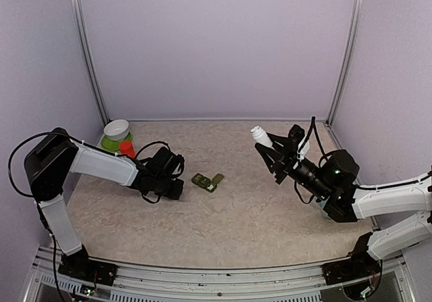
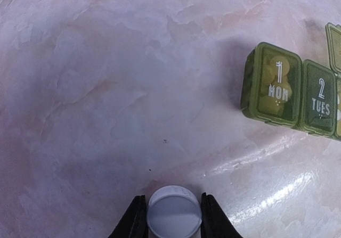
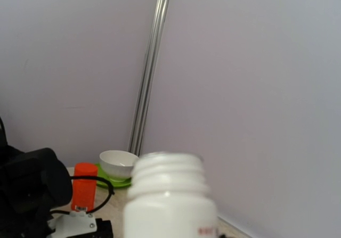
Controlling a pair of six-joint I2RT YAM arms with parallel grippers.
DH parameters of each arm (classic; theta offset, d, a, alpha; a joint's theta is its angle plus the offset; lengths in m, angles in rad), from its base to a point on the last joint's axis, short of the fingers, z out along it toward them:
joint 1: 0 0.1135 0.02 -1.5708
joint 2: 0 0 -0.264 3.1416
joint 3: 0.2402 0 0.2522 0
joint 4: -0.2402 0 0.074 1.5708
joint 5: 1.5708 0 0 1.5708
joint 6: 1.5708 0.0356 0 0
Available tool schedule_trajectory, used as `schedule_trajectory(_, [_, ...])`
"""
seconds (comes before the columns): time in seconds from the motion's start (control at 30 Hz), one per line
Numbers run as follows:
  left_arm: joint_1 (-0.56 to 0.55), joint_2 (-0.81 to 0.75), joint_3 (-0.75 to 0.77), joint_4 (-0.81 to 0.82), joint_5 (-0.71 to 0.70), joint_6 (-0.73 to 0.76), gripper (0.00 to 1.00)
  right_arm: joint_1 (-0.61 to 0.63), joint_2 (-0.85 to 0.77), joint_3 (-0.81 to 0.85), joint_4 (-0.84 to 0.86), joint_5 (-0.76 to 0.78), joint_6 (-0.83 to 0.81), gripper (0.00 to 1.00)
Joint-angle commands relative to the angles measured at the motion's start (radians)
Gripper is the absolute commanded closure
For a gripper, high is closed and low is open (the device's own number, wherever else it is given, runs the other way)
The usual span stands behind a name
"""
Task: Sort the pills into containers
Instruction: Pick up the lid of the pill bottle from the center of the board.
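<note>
Top external view: the left hand (image 1: pixel 177 186) is seen low over the marbled desk (image 1: pixel 256 214), left of centre, its fingers turned toward the containers (image 1: pixel 207 181). The containers, a small dark green strip, lie on the desk near its middle, just beside that hand but apart from it, with one end lid (image 1: pixel 217 178) standing raised. The right hand (image 1: pixel 271 148) is held above the right part of the desk, closed on a white bottle (image 1: pixel 260 136) that is tilted up and to the left. A white bowl (image 1: pixel 117 128) on a green plate (image 1: pixel 108 142) and an orange vial (image 1: pixel 127 148) are noted at the far left corner. Left wrist view: a white cap (image 2: pixel 174 212) is seen between the two black fingers (image 2: pixel 135 219), which are drawn in against its rim on both sides; whether the cap rests on the desk cannot be told. The containers (image 2: pixel 287 89) lie well ahead and to the right, the lids marked "1 MON" and "2 TUES" shut, and pale pills (image 2: pixel 279 70) are made out through the first lid. Right wrist view: the white bottle (image 3: pixel 169 195) fills the lower centre, its threaded neck uncapped; the fingers gripping it are not shown here. Beyond it the bowl (image 3: pixel 118 162), the plate (image 3: pixel 113 182) and the orange vial (image 3: pixel 83 186) are seen against the wall.
</note>
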Motion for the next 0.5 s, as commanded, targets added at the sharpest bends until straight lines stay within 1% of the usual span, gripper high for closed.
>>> schedule_trajectory(0.0, [0.002, -0.014, 0.010, -0.014, 0.033, -0.003, 0.75, 0.009, 0.011, 0.027, -0.001, 0.003, -0.001, 0.91])
schedule_trajectory(0.17, [0.002, -0.078, 0.021, 0.005, 0.119, 0.014, 0.76, 0.009, 0.022, 0.039, -0.021, -0.040, -0.004, 0.91])
schedule_trajectory(0.47, [-0.003, -0.253, 0.039, 0.113, 0.380, 0.024, 0.76, 0.009, 0.041, 0.048, -0.028, -0.088, -0.006, 0.91])
